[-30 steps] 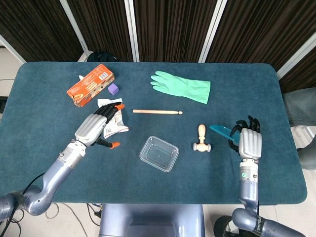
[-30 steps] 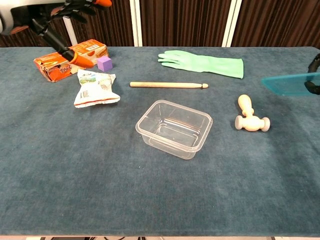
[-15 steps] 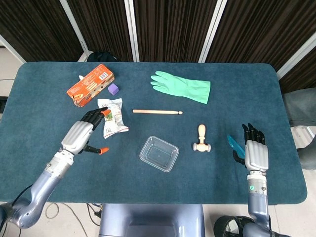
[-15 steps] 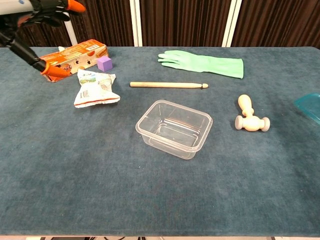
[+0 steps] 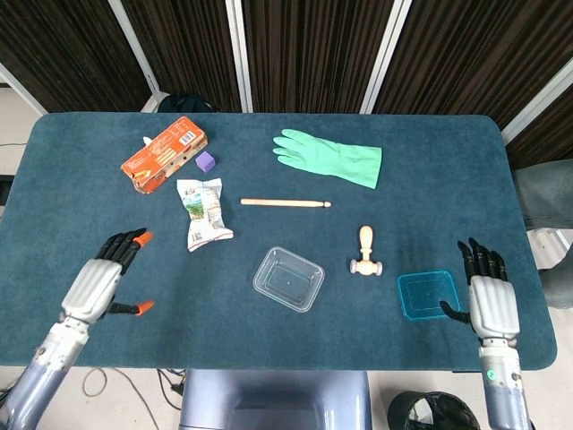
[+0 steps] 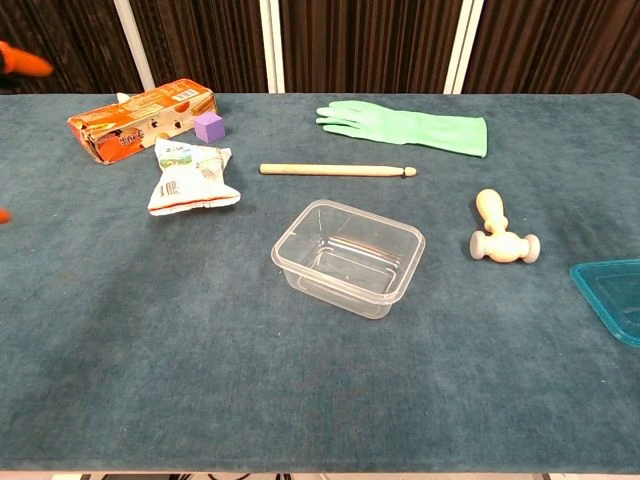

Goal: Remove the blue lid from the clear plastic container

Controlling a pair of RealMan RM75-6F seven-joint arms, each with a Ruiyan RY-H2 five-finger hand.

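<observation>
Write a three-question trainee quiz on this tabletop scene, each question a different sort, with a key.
1. True or false: the blue lid sits on the clear container.
2. Which lies nearest the lid? A) green glove B) wooden mallet C) purple cube
3. Fill in: the right robot hand holds ____.

Key
1. False: it lies flat on the table, apart from the container.
2. B
3. Nothing: it is moving above the table beside the lid, fingers apart.

You're at a table (image 5: 81, 206) with dark teal cloth; behind it, dark slatted wall panels (image 5: 304, 54) divided by white strips (image 5: 236, 54).
</observation>
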